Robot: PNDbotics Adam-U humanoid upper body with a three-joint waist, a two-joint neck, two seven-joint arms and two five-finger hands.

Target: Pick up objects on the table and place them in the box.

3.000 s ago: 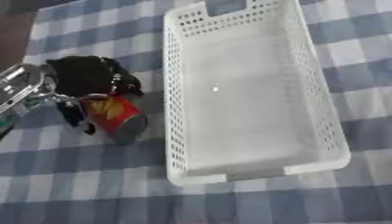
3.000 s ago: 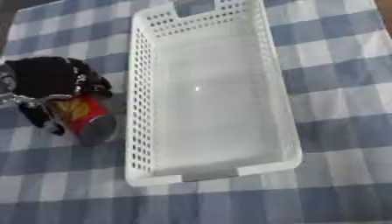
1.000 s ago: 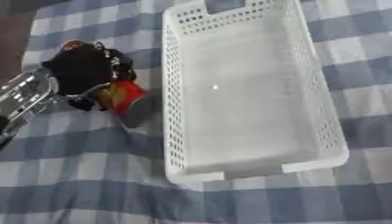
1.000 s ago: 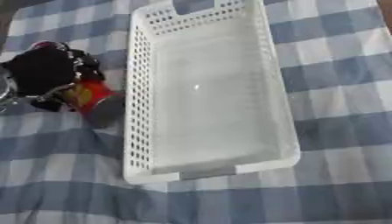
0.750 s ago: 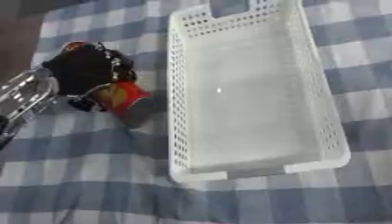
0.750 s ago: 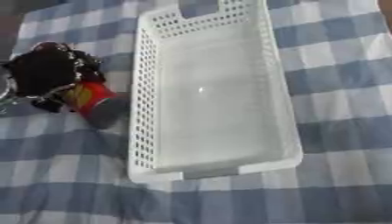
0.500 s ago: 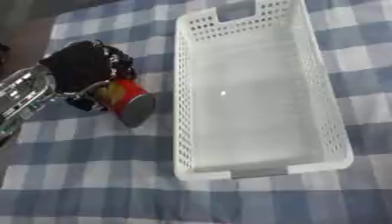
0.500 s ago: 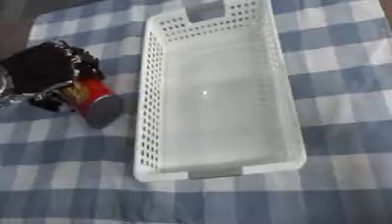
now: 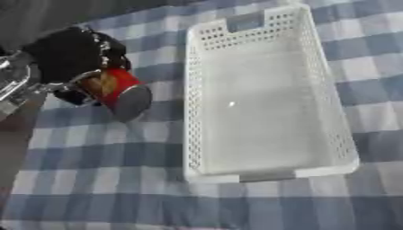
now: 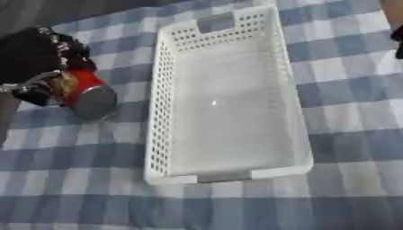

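My left hand (image 9: 71,58) is curled round a red and yellow can (image 9: 118,92) with a grey end. The can is tilted, its grey end pointing down and right, and it hangs just left of the white perforated box (image 9: 260,90). The box lies lengthwise on the blue checked cloth and holds nothing that I can see. My right hand shows only at the edge of the right eye view.
The blue and white checked tablecloth (image 9: 118,188) covers the table. The table's dark far-left edge (image 9: 31,18) lies behind my left hand. Part of my right hand shows at the right edge in the right eye view.
The can has come up off the cloth in my left hand and tilted more. The whole picture has also shifted, so the camera has moved.
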